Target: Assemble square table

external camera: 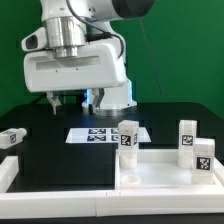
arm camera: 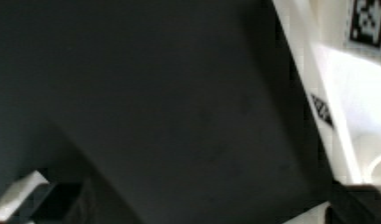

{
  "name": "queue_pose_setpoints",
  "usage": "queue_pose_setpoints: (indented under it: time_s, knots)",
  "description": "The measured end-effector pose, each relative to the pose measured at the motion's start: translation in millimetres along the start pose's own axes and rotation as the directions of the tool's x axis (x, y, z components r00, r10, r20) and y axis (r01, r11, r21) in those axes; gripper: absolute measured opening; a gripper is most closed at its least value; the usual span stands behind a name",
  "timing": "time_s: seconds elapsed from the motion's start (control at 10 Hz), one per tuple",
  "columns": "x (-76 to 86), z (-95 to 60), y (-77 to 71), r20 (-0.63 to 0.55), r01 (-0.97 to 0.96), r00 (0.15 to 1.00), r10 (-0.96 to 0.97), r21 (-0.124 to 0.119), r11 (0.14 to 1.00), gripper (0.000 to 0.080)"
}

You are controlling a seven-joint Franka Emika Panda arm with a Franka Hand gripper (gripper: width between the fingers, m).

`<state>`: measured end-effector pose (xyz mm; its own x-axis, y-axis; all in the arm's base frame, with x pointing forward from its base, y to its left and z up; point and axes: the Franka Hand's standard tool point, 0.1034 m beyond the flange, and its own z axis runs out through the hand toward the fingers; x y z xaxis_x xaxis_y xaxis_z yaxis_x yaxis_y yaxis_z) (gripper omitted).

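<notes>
The square table's white slab (external camera: 170, 176) lies at the exterior view's lower right, raised rim up, with a corner hole (external camera: 130, 180) showing. Three white tagged leg blocks stand near it: one (external camera: 127, 137) at its back left corner and two (external camera: 186, 137) (external camera: 203, 158) at its right. Another leg block (external camera: 12, 138) lies far off at the left. My gripper (external camera: 73, 102) hangs open above the black table, left of the slab, holding nothing. In the wrist view the fingertips (arm camera: 36, 200) frame bare black table, and a white tagged surface (arm camera: 347, 90) shows at one edge; I cannot tell what it is.
The marker board (external camera: 105, 133) lies flat farther back than the gripper. Long white border bars (external camera: 60, 205) run along the front and the left (external camera: 8, 175) of the black table. A green backdrop stands behind the arm.
</notes>
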<state>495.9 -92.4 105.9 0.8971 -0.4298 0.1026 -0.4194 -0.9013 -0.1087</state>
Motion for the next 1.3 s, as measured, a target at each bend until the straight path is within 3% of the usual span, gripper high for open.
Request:
queue_pose_setpoints:
  time_s: [0.2,0.3,0.5,0.6,0.7,1.1,1.2,1.3]
  knots:
    - [0.1,1.0,5.9,0.004,0.107,0.994,-0.107,-0.004,0.994,0.0648]
    - [-2.0,5.3,24.6,0.027,0.097,0.995,-0.097,-0.011,0.995,0.0648]
    - [-10.4,7.4,75.6,0.097,0.073,0.993,-0.071,-0.017,0.997,0.0648]
    - [-9.4,6.0,104.4,0.130,0.069,0.990,-0.063,-0.041,0.997,0.0648]
    - [-3.6,6.2,119.2,0.124,0.058,0.991,-0.051,-0.056,0.997,0.0648]
    - [-4.9,8.1,115.3,0.128,0.064,0.990,-0.057,-0.055,0.996,0.0648]
    - [-6.9,10.8,119.5,0.135,0.070,0.989,-0.062,-0.059,0.996,0.0648]
    - [-17.7,23.9,141.6,0.175,0.061,0.983,-0.046,-0.080,0.995,0.0648]
